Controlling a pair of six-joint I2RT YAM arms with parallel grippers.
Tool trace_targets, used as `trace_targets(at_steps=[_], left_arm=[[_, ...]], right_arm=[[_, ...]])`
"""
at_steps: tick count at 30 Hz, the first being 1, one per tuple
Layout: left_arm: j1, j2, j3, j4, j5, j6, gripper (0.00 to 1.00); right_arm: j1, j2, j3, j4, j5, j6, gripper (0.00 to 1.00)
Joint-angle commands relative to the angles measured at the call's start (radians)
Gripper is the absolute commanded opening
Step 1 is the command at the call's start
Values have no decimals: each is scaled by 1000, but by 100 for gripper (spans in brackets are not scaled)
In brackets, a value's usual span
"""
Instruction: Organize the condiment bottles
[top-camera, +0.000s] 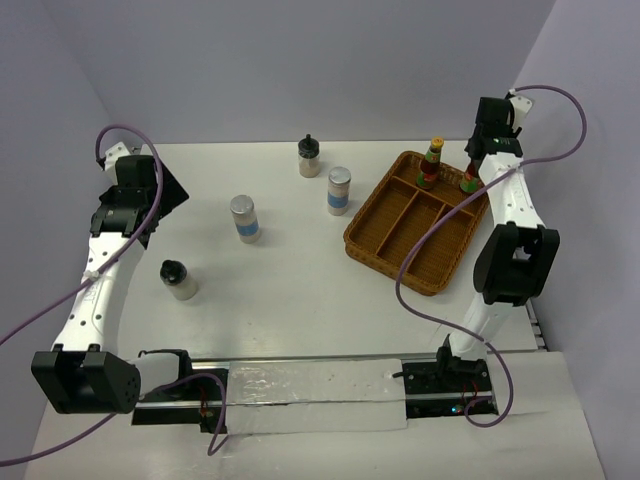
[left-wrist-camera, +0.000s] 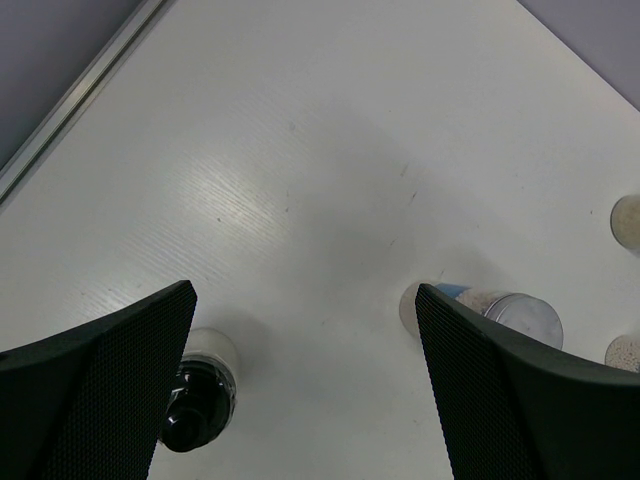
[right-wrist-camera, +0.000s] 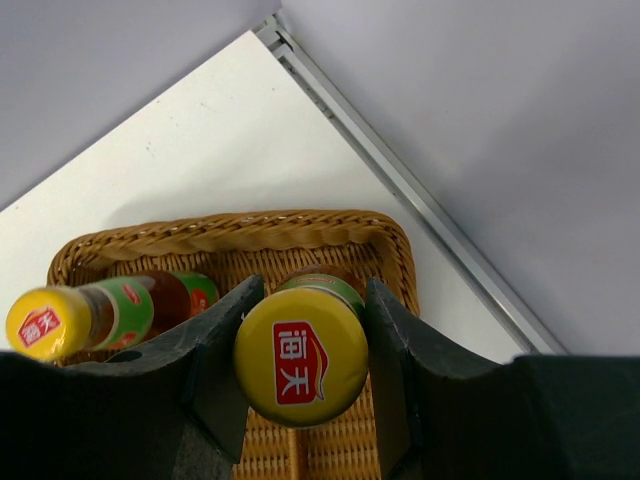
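Grips yellow-capped sauce bottle (right-wrist-camera: 300, 355) upright with right gripper (right-wrist-camera: 305, 330) in far compartment of wicker basket (right-wrist-camera: 230, 232), twin bottle (right-wrist-camera: 110, 315) at nine o'clock; holds left gripper (left-wrist-camera: 305, 300) wide open.

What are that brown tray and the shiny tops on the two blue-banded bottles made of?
The brown tray looks like woven wicker or rattan with a matte finish: it has a braided rim and a visible weave. The nearer lid and the farther lid look like brushed metal, grey with a dull sheen, though silver-coated plastic would look the same from here.
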Motion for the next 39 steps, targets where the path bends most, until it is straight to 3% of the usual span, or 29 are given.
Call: trace_targets(at_steps=[1,22,27,28,29,34,39], left_arm=[[5,4,41,38,-8,10,100],[4,-7,15,38,1,-4,100],[5,-11,15,34,0,-4,99],[5,-11,15,36,1,-5,100],[5,-12,16,35,2,-6,99],[5,-25,12,31,4,-6,100],[4,-41,9,25,6,-7,99]], right_arm=[[-5,46,113,103,29,1,9],[-4,124,-46,207,-100,1,11],[-4,116,-74,225,-141,1,26],[-4,114,-78,225,-144,1,35],[-4,109,-85,227,-150,1,50],[-1,95,-65,205,-175,1,81],[-2,55,-8,150,-215,1,88]])
